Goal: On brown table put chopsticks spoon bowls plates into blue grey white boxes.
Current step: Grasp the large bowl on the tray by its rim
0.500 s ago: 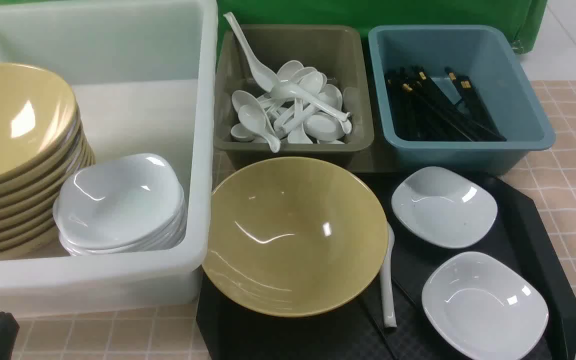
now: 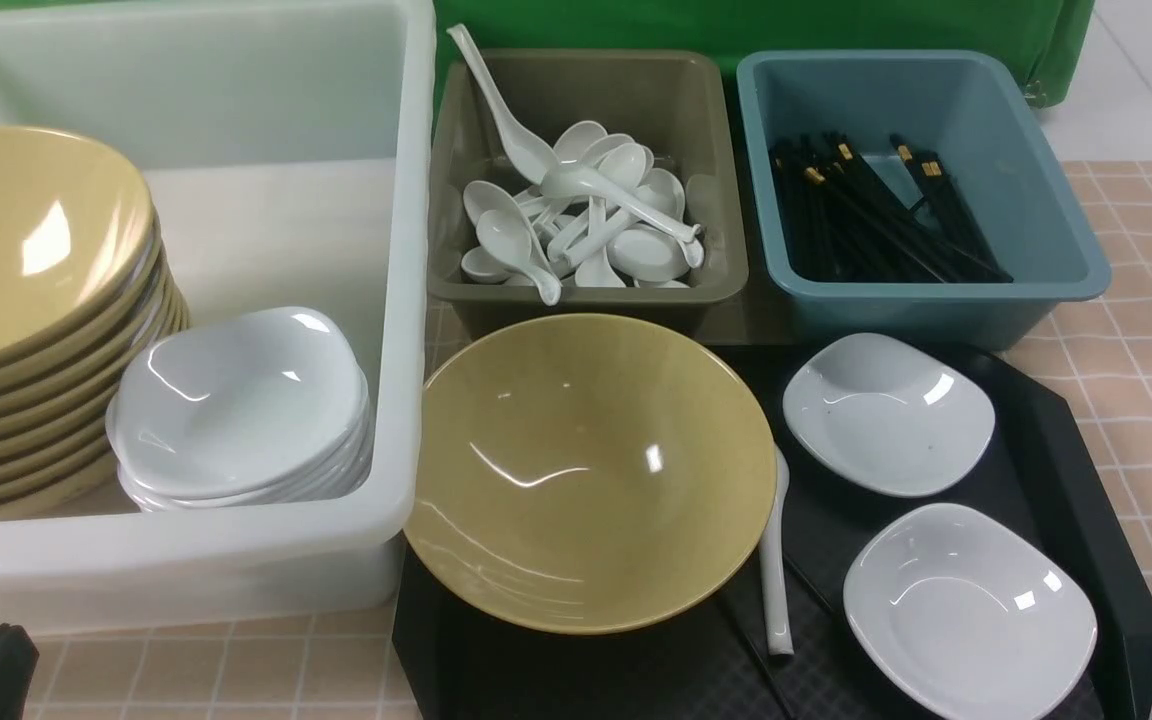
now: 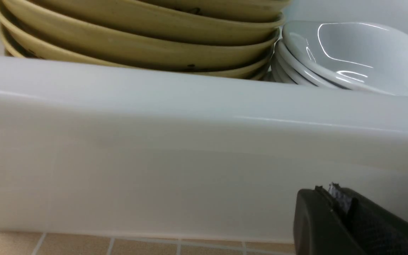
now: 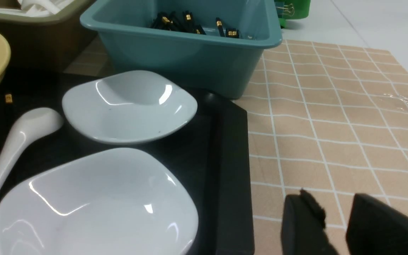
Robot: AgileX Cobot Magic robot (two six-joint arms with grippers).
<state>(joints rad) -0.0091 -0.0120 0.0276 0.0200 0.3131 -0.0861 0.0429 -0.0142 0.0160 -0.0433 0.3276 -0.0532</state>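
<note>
Front view: the loose bowl (image 2: 586, 470) sits on the black tray (image 2: 1066, 450). A spoon (image 2: 774, 570) lies just beside its right edge, handle towards the robot, long axis running near to far. Two plates (image 2: 886, 415) take up the tray's right half. Behind stand the grey box (image 2: 456, 180) of spoons and the blue box (image 2: 1066, 230) of chopsticks (image 2: 876, 220). The white box (image 2: 406, 300) on the left holds stacked bowls and plates.

Left wrist view: the left gripper (image 3: 333, 193) has its jaws pressed together on nothing. It sits low in front of the white box's near wall, well apart from the tray.

Right wrist view: the right gripper (image 4: 333, 202) stands partly apart and empty over the brown table (image 4: 331, 106), just outside the tray's rim. The nearer plate (image 4: 97, 202) lies to its left across that rim, with the spoon beyond it. The right arm looks the nearer one for either, and must probably lift over the rim.
</note>
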